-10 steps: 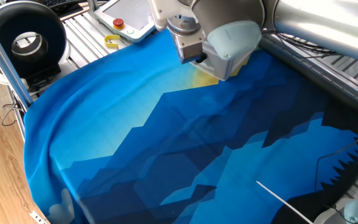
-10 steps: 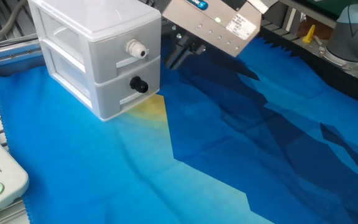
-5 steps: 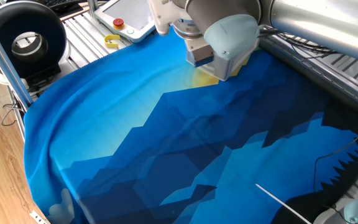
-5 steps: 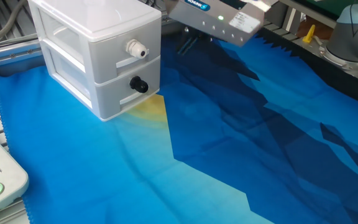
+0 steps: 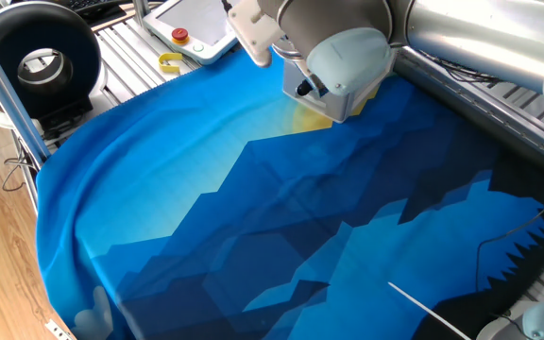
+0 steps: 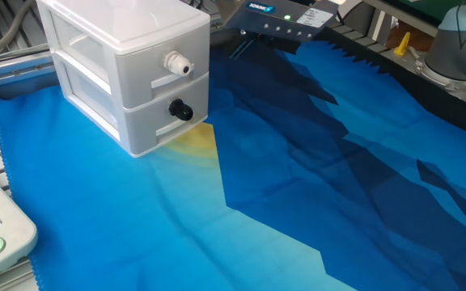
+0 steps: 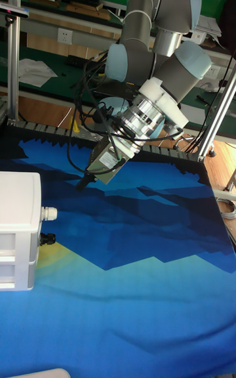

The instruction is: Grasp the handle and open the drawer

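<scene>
The drawer (image 6: 162, 120) is the lower of two in a small white-grey plastic cabinet (image 6: 120, 32) standing upright on a blue cloth (image 6: 298, 186). Its flat front face sits flush with the cabinet's frame, so it is fully shut, and a short raised bar runs across the front just below and to one side of the knob. The handle (image 6: 181, 111) is a small round black knob sticking straight out from the upper middle of that front, directly beneath the white knob (image 6: 175, 62) of the upper drawer. In the tall fixed view the handle (image 7: 46, 239) shows from the side as a dark stub on the cabinet's right face, low down near the cloth's yellow patch.
</scene>
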`<state>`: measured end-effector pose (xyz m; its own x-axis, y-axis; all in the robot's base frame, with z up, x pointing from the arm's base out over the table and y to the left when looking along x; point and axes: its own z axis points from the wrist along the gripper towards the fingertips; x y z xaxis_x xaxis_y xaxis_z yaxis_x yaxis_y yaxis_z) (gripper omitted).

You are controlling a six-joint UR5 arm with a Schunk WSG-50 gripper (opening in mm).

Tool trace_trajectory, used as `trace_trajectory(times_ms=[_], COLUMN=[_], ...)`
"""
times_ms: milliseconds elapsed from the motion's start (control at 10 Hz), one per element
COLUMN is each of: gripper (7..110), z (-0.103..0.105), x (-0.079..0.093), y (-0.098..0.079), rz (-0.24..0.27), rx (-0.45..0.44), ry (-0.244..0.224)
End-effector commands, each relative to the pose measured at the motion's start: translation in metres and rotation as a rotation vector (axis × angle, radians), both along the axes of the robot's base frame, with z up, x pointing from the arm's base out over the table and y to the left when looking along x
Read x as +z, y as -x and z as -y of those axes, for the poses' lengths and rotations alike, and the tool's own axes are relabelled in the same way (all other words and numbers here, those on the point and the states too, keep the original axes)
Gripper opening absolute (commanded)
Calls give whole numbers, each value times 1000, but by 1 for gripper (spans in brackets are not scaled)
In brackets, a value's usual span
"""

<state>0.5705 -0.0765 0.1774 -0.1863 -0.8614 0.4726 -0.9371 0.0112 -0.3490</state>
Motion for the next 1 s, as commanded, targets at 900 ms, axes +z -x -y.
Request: trace_trajectory(times_ms=[900], gripper=[7], z=[2], x=[3], y=[-4], rz=[46], rx=[-30], ry=[1])
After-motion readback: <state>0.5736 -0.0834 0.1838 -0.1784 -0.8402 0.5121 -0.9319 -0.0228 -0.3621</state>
